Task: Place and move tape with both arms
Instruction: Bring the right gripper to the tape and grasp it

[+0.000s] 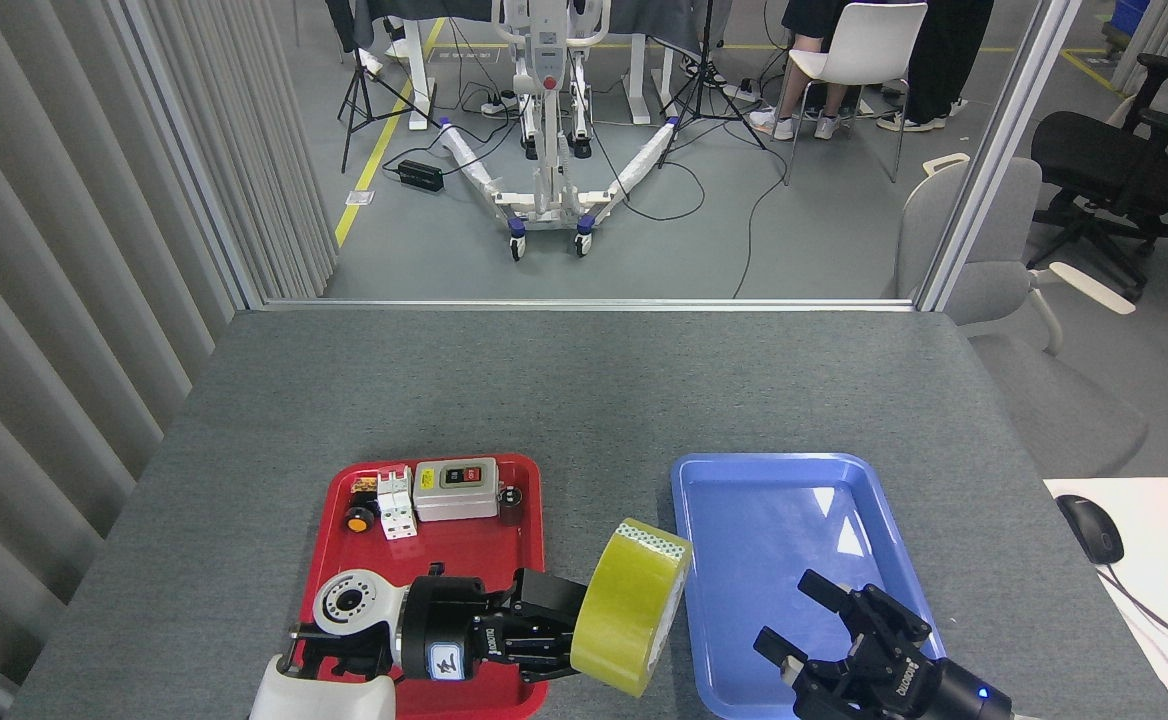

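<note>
Tape [634,606]: yellow roll standing on edge, overhanging gap between red tray [529,480] and blue tray [689,480]. Left gripper [569,630] clamping it. Right gripper [809,620] hovering spread, empty, over blue tray.
</note>
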Available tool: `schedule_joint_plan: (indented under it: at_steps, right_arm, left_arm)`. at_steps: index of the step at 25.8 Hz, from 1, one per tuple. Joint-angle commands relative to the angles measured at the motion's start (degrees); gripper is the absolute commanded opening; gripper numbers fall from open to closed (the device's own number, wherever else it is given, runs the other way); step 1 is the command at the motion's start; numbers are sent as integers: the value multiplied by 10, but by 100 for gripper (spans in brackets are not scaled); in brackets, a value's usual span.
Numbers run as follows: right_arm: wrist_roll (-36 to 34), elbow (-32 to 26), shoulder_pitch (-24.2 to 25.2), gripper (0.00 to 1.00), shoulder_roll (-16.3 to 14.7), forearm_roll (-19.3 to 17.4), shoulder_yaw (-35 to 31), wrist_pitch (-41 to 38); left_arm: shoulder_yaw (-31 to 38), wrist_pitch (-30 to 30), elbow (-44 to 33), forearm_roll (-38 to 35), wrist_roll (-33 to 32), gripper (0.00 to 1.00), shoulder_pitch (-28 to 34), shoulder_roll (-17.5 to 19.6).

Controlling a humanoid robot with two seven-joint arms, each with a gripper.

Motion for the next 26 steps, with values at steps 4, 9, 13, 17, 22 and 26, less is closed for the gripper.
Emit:
schedule_joint_plan:
  at_steps: [4, 9, 13, 17, 22, 26]
  right_arm:
    - [1, -50, -21, 99, -50, -2, 43, 0]
    - [1, -56, -22, 99, -55, -6, 43, 0]
    - [7, -53, -33, 99, -41, -5, 56, 0]
    - [8, -45, -69, 99, -12, 4, 86, 0]
    - [8, -15, -109, 99, 13, 33, 127, 0]
    - [8, 11, -123, 98, 28, 54, 129, 0]
  left_arm:
    - [0, -16, 2, 18, -4, 0, 7, 0]
    - [0, -17, 6, 11, -1, 0, 7, -1]
    - [-1, -17, 12, -33, 8, 0, 7, -1]
    - [-1, -18, 6, -45, 24, 0, 7, -2]
    - [-1, -17, 8, -50, 29, 0, 7, -2]
    - [-1, -17, 8, -51, 29, 0, 7, -1]
